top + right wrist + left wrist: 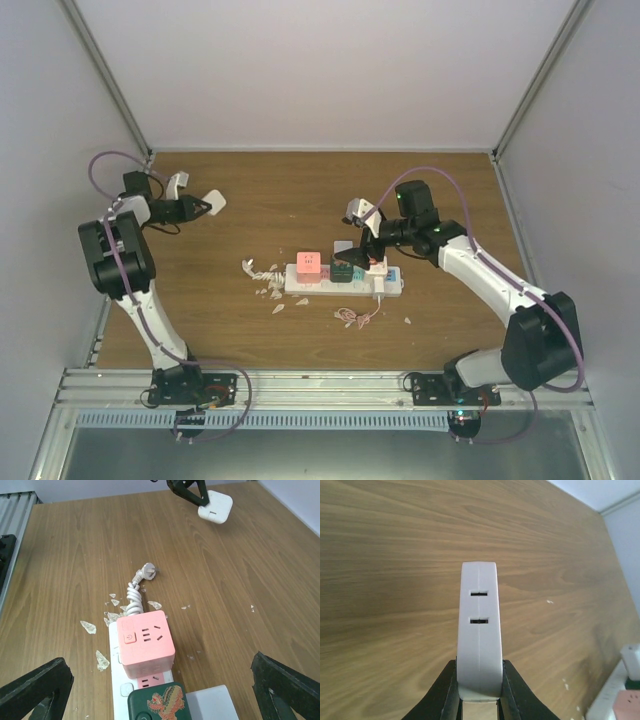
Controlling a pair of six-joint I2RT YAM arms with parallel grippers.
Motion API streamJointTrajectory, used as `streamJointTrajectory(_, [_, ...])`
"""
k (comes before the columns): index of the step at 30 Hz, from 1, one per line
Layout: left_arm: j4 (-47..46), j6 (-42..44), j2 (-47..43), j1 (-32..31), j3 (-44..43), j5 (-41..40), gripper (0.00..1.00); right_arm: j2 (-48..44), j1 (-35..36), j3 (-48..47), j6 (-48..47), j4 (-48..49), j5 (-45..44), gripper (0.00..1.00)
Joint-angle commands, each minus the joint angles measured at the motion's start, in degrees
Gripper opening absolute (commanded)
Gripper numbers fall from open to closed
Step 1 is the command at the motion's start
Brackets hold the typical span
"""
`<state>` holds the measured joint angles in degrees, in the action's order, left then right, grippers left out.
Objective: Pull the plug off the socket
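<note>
Evidently the socket (320,288) holds a pink cube (145,642), green adapter (157,702), white block (210,702)

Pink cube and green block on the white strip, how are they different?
The pink cube is light pink; the green block is dark green. The pink cube's top shows socket holes and a button; the green block's top shows a red and gold picture. Both sit side by side on the white strip.

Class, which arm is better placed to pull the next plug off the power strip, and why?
Right. The right gripper hangs open over the socket, with the green adapter just below it. The left gripper is far off at the back left, shut on a white adapter.
</note>
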<state>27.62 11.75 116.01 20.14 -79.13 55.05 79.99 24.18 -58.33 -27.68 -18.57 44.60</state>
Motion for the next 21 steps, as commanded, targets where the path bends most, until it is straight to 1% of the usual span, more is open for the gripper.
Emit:
streamJointTrajectory(1, [-1.5,-1.4,4.4,2.0,-4.6,-1.8,0.00,-1.8,-0.5,0.2,-1.0,1.2,-0.1,0.99])
streamJointTrajectory(8, [-3.4,-4.2,10.0,2.6,-9.4,-5.3,0.00,-0.7,-0.5,0.3,-0.3,1.4,0.4,0.99])
streamJointTrajectory(13, [-3.2,-5.6,13.7,2.7,-13.7,-5.9,0.02,0.2,-0.5,0.1,-0.2,1.3,0.6,0.98])
streamJointTrajectory(14, [-3.3,-5.7,14.3,2.7,-14.3,-5.9,0.04,0.4,-0.5,0.0,-0.2,1.2,0.7,0.99])
streamJointTrajectory(17, [-2.9,-6.3,15.7,2.9,-16.6,-6.5,0.15,0.6,-0.5,0.0,-0.6,1.2,0.5,0.98])
streamJointTrajectory(21, [-2.3,-5.9,15.8,3.2,-17.8,-7.9,0.34,0.9,-0.5,0.1,-1.6,1.2,-0.6,0.99])
